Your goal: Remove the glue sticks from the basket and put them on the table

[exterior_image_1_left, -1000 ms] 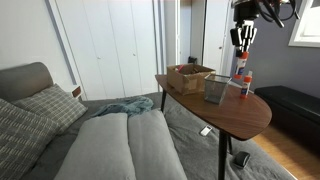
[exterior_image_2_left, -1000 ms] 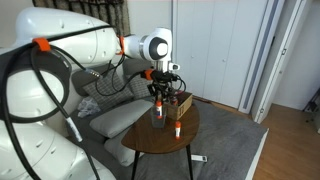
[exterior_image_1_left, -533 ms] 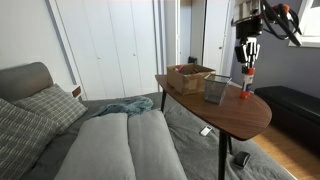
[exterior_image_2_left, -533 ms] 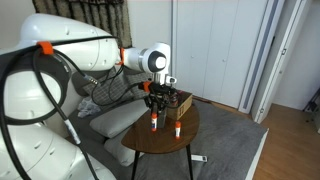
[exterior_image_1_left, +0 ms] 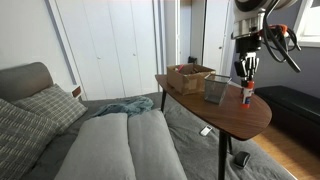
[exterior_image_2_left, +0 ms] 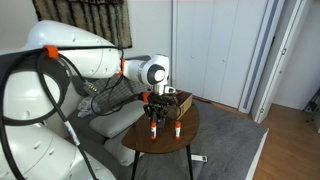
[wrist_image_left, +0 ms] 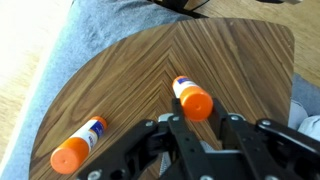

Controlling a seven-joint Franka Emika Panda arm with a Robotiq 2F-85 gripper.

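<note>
- From where I stand, the gripper (wrist_image_left: pixel 204 130) has its jaws drawn in narrow around the capped top of a glue stick (wrist_image_left: pixel 190 98), and it looks to be gripping it. I see no slack on either side.
- That glue stick stands upright, and its foot seems to be on the table (wrist_image_left: pixel 130 80) or a hair above it. It is at the rounded end, back from the edge and just beside the basket (exterior_image_1_left: pixel 216 90).
- A second glue stick (exterior_image_2_left: pixel 177 128) stands upright near the held one and closer to the edge, apart from it.
- The step in hand looks like the set-down. To do it well, the foot should sit flat on the wood before the jaws part, so the slim tube does not topple.
- The jaws should open only enough to free the cap, and the arm should then rise straight up with no sideways drag.
- The lift-off should stay clear of the basket rim and the open brown box (exterior_image_1_left: pixel 187 77) beyond it.
- I cannot tell whether more sticks wait inside the basket.
</note>
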